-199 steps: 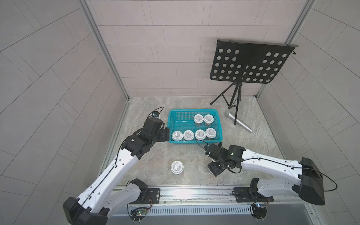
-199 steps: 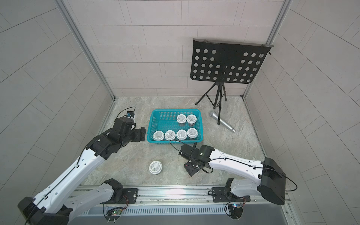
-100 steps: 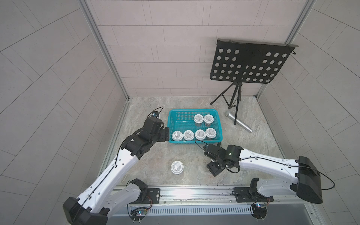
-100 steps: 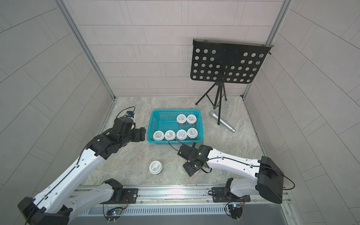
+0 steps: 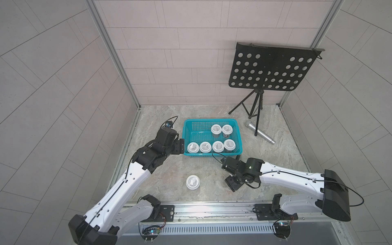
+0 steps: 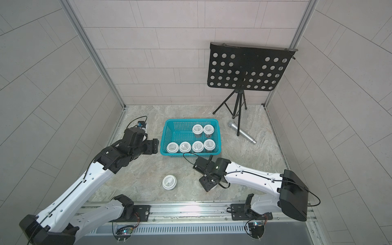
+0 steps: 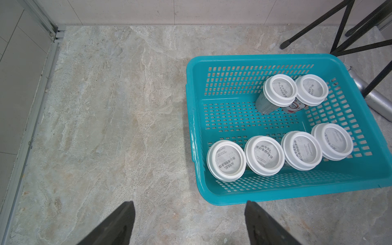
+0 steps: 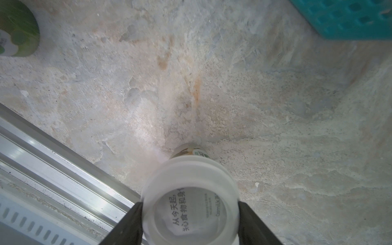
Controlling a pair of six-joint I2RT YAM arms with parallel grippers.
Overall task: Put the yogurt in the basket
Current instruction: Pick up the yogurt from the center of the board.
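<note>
black music stand point(image 5: 274, 61), silver microphone point(image 5: 265, 136)

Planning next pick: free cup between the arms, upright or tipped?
Upright: the free cup shows its round white lid facing up in both top views.

In the right wrist view the yogurt cup point(image 8: 191, 184) stands between the fingers of the right gripper point(image 8: 188, 204). Its lid is blurred and cut by the bottom edge, and it hides most of the cup's body. A 2nd cup point(image 8: 19, 31) and the basket point(image 8: 350, 19) show only as clipped corners. In both top views the right arm point(image 5: 244, 171) covers the gripped cup, and the print on the 6 lids point(image 5: 217, 146) is too small to read. In the left wrist view the left gripper point(image 7: 188, 203) and the microphone point(image 7: 377, 99) run off the edge.
</note>
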